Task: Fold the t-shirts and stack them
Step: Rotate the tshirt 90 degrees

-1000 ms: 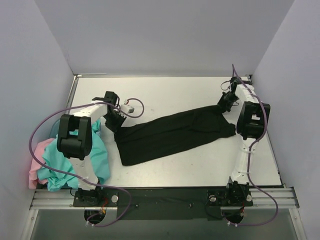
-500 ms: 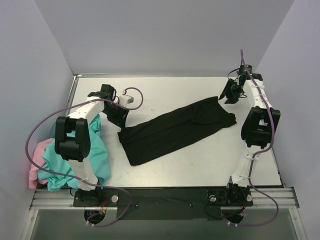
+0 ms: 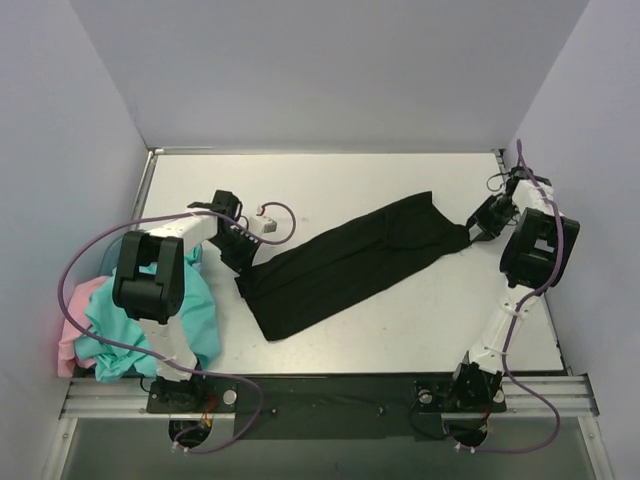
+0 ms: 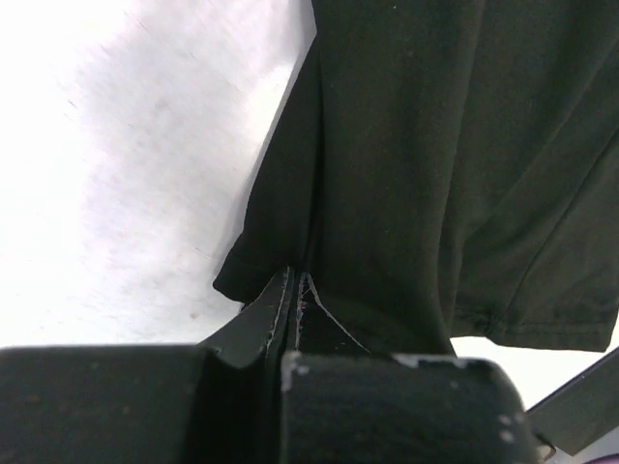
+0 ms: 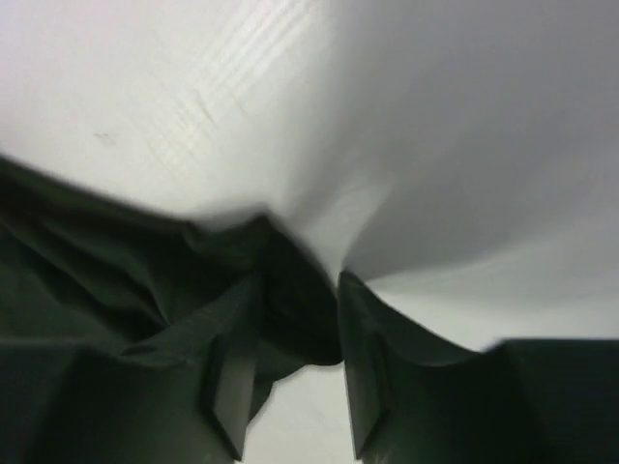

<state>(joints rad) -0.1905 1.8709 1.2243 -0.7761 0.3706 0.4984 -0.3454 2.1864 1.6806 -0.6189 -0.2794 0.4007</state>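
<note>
The black t-shirt [image 3: 350, 265] lies stretched in a long diagonal band across the table. My left gripper [image 3: 243, 262] is shut on its left end; in the left wrist view the closed fingertips [image 4: 280, 290] pinch a fold of the black cloth [image 4: 416, 174]. My right gripper [image 3: 474, 228] is at the shirt's right corner; in the right wrist view a bunch of black cloth [image 5: 290, 300] fills the gap between the fingers [image 5: 232, 377]. A teal tee [image 3: 195, 310] and a pink tee [image 3: 75, 320] lie heaped at the left edge. The shirt's print is hidden.
The heap of tees overhangs the table's near left corner beside the left arm base [image 3: 175, 390]. Grey walls close in the table at the back and both sides. Purple cables [image 3: 75, 265] loop off both arms. A metal rail [image 3: 330, 385] runs along the near edge.
My right gripper moved right to the shirt's right corner and closed round it. My left gripper shifted right and nearer, dragging the shirt's left end with it.
</note>
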